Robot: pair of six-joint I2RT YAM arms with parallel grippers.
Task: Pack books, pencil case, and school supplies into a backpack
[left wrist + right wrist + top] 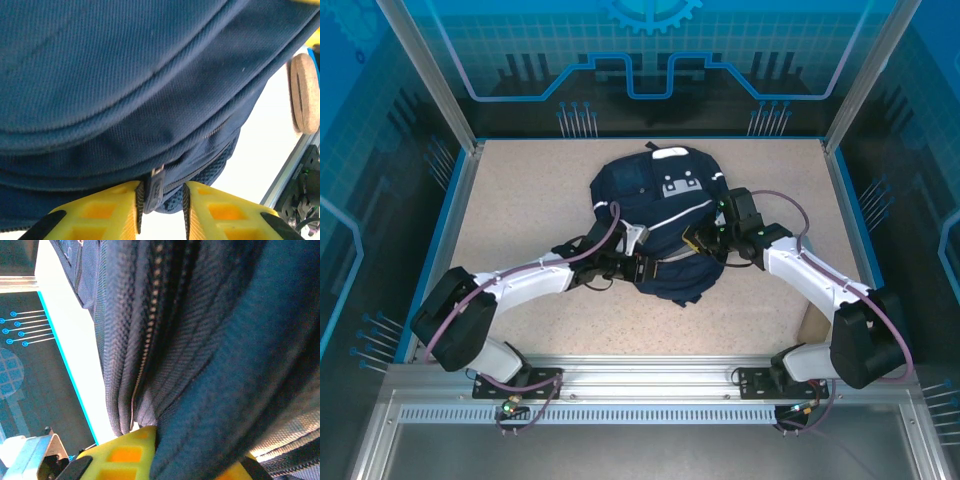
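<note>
Backpack: your left gripper sat part-open around its zipper pull, right gripper was clamped on a fold of it.

No words, numbers or brand names can be read anywhere. The white patch on the backpack bears only tiny, illegible dark marks.
</note>
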